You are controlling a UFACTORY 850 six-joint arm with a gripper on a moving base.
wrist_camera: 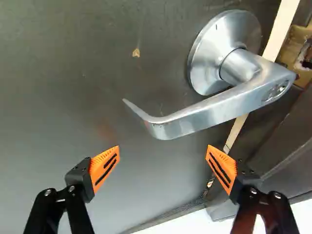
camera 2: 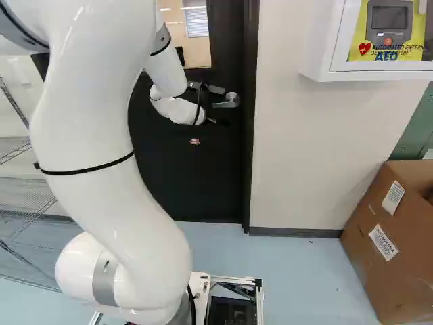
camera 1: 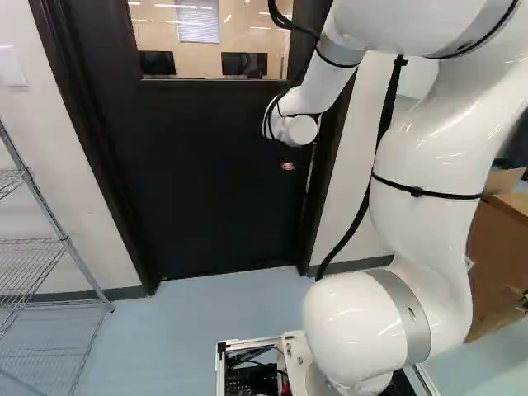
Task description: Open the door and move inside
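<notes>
Dark door (wrist_camera: 58,97), perhaps scuffed, bears a curved silver lever (wrist_camera: 195,117) before the spread hand (camera 2: 221,106).

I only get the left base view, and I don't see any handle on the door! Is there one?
Observer: Yes! The wrist view shows a silver lever handle just ahead of the gripper.
Operator: Cool! Is the gripper grabbing it?
Observer: No. Its two orange pads stand wide apart, and neither is gripping the handle.
Operator: What's on the wall past the handle side, where I can't see?
Observer: The right base view shows a white cabinet on the wall, above the cardboard box.
</notes>
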